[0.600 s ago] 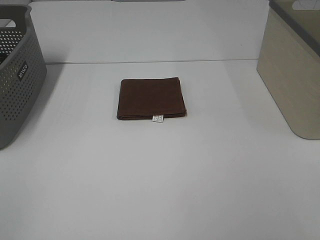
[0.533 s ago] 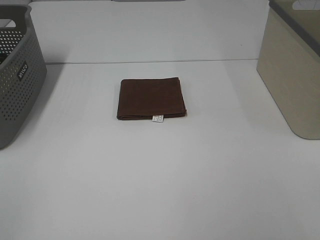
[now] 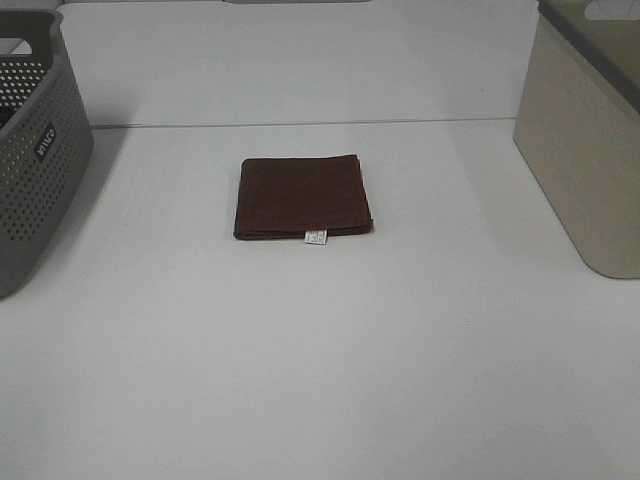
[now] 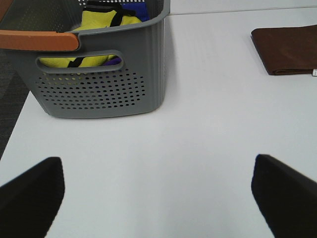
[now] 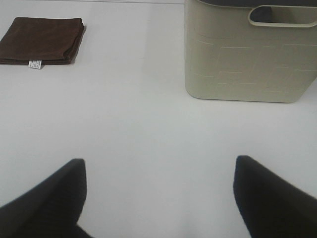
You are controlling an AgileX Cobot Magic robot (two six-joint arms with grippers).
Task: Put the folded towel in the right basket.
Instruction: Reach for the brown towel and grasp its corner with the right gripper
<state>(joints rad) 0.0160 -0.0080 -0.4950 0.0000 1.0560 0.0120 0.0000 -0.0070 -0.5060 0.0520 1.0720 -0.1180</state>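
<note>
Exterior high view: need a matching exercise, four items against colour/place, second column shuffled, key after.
Column one:
1. folded towel
2. left basket
3. right basket
4. towel tag

Column two:
A. beige, smooth walls
B. brown, lying flat between the baskets
C. grey, perforated walls
D. white, at the towel's near edge

Pairs: 1-B, 2-C, 3-A, 4-D
</note>
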